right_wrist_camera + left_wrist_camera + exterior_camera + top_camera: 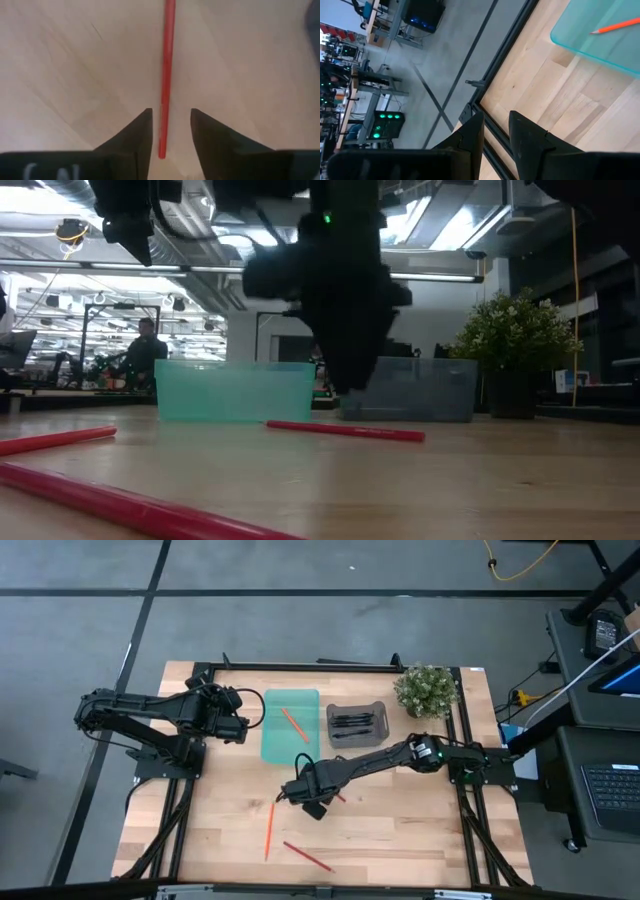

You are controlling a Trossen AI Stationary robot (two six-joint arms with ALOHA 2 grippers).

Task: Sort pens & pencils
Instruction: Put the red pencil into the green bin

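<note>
Pale wood, tinted plastic and matt black parts

The pale butcher-block wooden desk (400, 830) has a smooth, faintly satin finish with visible grain and is edged by a black metal frame (330, 665). The translucent teal plastic bin (276, 745) looks glossy and smooth; the smoky grey plastic tray (357, 708) looks duller. The thin red pencil (167, 75) has a smooth painted sheen. The right gripper (170, 135) has matt black plastic-looking fingers (135, 135).
</note>
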